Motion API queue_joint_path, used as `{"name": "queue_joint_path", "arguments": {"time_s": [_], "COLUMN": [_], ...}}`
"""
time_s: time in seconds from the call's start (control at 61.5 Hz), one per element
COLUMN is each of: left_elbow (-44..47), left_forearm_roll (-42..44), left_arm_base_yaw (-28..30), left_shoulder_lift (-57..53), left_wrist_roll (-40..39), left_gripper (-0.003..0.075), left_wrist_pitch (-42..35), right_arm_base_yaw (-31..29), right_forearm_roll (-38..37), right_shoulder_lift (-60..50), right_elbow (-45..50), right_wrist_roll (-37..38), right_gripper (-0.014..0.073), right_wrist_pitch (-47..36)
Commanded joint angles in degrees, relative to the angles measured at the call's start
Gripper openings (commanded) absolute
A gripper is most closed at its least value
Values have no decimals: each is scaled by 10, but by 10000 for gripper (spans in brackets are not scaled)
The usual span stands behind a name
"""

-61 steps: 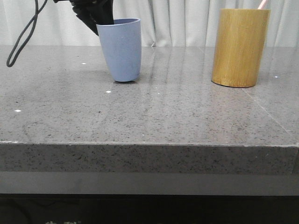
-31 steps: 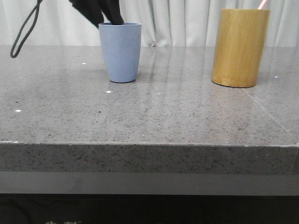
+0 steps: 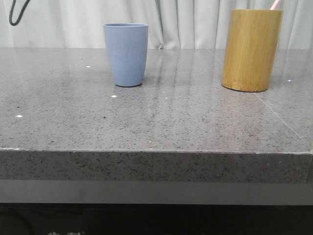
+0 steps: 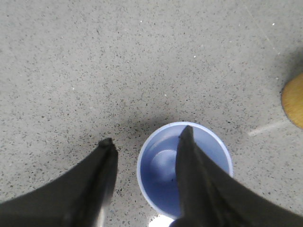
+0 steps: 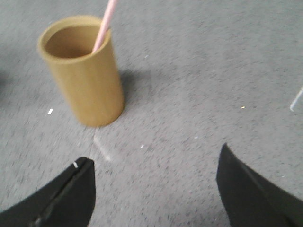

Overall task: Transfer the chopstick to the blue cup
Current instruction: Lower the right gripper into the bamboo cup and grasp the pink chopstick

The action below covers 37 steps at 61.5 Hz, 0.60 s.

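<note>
The blue cup (image 3: pixel 125 54) stands upright and empty at the left back of the table. A pale pink chopstick (image 3: pixel 275 4) sticks out of the taller bamboo cylinder (image 3: pixel 251 49) at the right back. My left gripper (image 4: pixel 147 134) is open and empty above the blue cup (image 4: pixel 163 165), with one finger over its mouth and the other beside it. My right gripper (image 5: pixel 155 154) is open and empty above bare table, short of the bamboo cylinder (image 5: pixel 87 80), where the chopstick (image 5: pixel 105 26) leans on the rim. Neither gripper shows in the front view.
The grey speckled table (image 3: pixel 156 117) has its front edge near the camera. A white curtain hangs behind it. A black cable (image 3: pixel 17 12) dangles at the upper left. The bamboo cylinder's edge (image 4: pixel 294 99) shows in the left wrist view.
My left gripper let go of the blue cup's rim and rose out of the front view. The cup was tilted and now stands upright.
</note>
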Motion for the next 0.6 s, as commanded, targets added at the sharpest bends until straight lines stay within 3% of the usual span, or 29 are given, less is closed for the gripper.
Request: {"name": "queue_joint_path", "arguments": {"time_s": [0.0, 0.13, 0.26, 0.456, 0.586], "left_elbow": [-9, 27, 84, 229, 337], "left_forearm_roll": [-4, -4, 1, 1, 1], "left_arm_base_yaw": [-5, -5, -5, -5, -5], "left_shoulder_lift": [-64, -114, -177, -280, -351], "left_wrist_roll": [-4, -8, -16, -16, -16], "left_gripper": [303, 303, 303, 303, 303], "left_wrist_pitch": [-6, -6, -6, -33, -79], "right_arm_base_yaw": [-37, -71, -76, -76, -76], "right_forearm_roll": [32, 97, 187, 309, 339], "right_shoulder_lift": [32, 87, 150, 243, 300], "right_elbow": [-46, -92, -155, -251, -305], "right_wrist_roll": [4, -22, -102, -200, -222], "right_gripper": [549, 549, 549, 549, 549], "right_wrist_pitch": [-40, -21, 16, 72, 92]}}
